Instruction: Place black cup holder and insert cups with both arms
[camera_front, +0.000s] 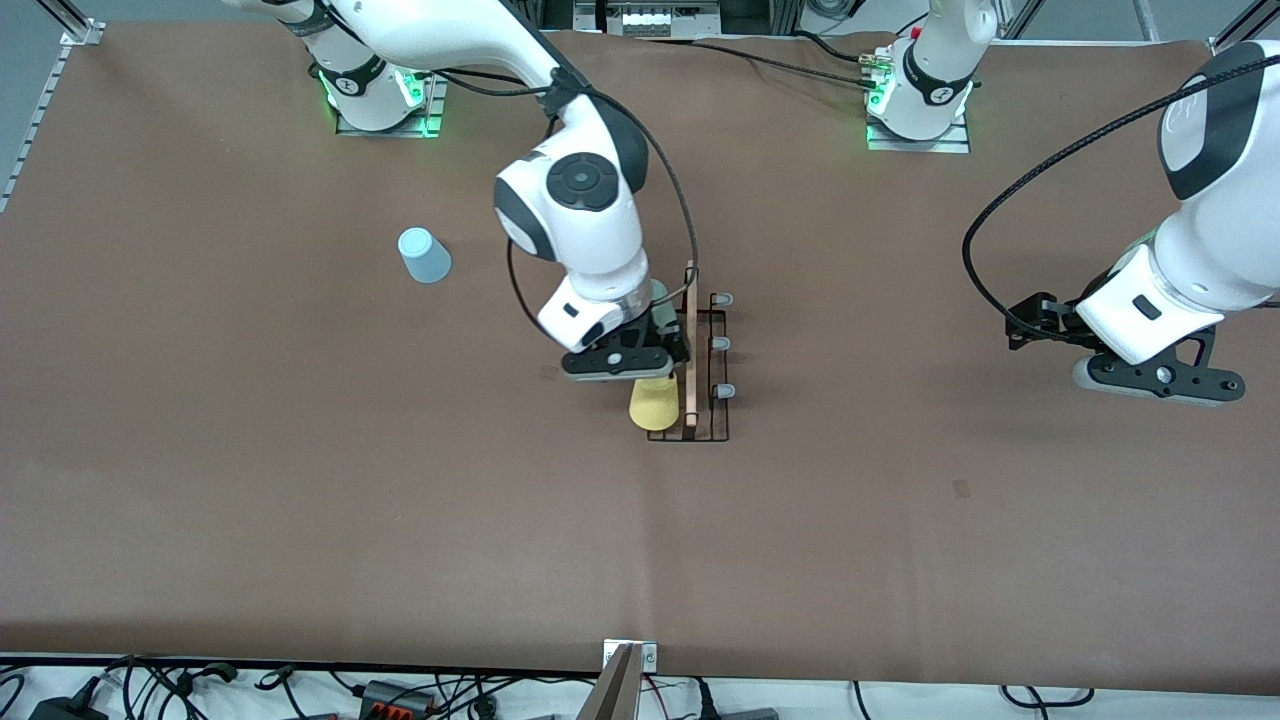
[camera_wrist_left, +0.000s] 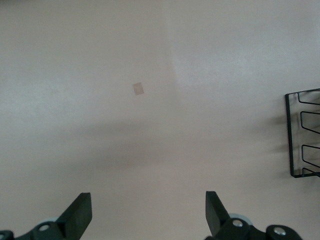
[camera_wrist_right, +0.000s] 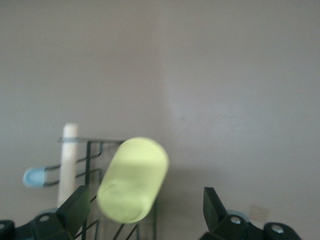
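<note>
The black cup holder (camera_front: 706, 372) stands mid-table with its wooden handle (camera_front: 690, 340) on top; it also shows in the left wrist view (camera_wrist_left: 302, 135) and the right wrist view (camera_wrist_right: 90, 160). A yellow cup (camera_front: 655, 405) (camera_wrist_right: 132, 180) sits tilted on a peg at the end of the rack nearer the front camera. My right gripper (camera_front: 640, 375) (camera_wrist_right: 145, 207) hangs over that cup, open, with its fingers clear of it. A mint green cup (camera_front: 660, 295) peeks out beside the handle, mostly hidden by the right hand. The light blue cup (camera_front: 424, 255) lies on the table toward the right arm's end. My left gripper (camera_front: 1160, 380) (camera_wrist_left: 148, 212) waits open over bare table.
A small tape patch (camera_front: 960, 489) (camera_wrist_left: 138, 88) marks the brown table cover between the rack and the left gripper. Cables and plugs (camera_front: 390, 692) run along the table's edge nearest the front camera. Grey-tipped pegs (camera_front: 722, 344) stick out on the rack's side toward the left arm.
</note>
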